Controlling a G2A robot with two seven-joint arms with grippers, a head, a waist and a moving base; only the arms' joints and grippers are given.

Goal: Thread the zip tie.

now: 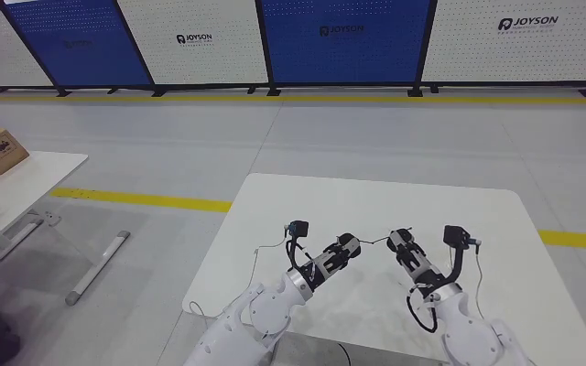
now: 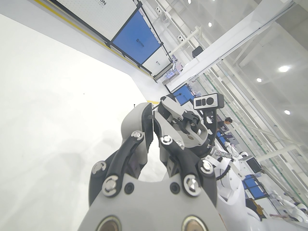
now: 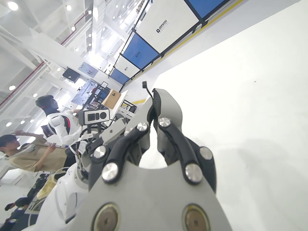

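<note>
1. Your right fingers [image 3: 166, 106] are pressing together on the zip tie [image 3: 147, 90]. They are pinching its strap just short of the head, which is poking out beyond their tips, above the table [image 1: 275, 210].
2. Your left fingers [image 2: 145, 121] are also pressing together, and a thin dark strip is showing between their pads. I am judging that to be the tie's tail end. Seen from above, the zip tie [image 1: 374, 242] is spanning the short gap between the two sets of fingers.
3. The tail is likely going to miss the head's slot if the head is sitting twisted in your right fingers. You cannot tell from here which way the slot is facing.
4. The strap is thin and is probably going to bow or slide in the pinch if you are pushing it endwise instead of feeding it straight.
5. The two sets of fingers are sitting very near each other, so a hurried approach is risking a knock that shifts either grip.
6. The panels [image 1: 192, 37] behind the table are carrying a logo and a printed word, and no writing is showing on the tie itself.
</note>
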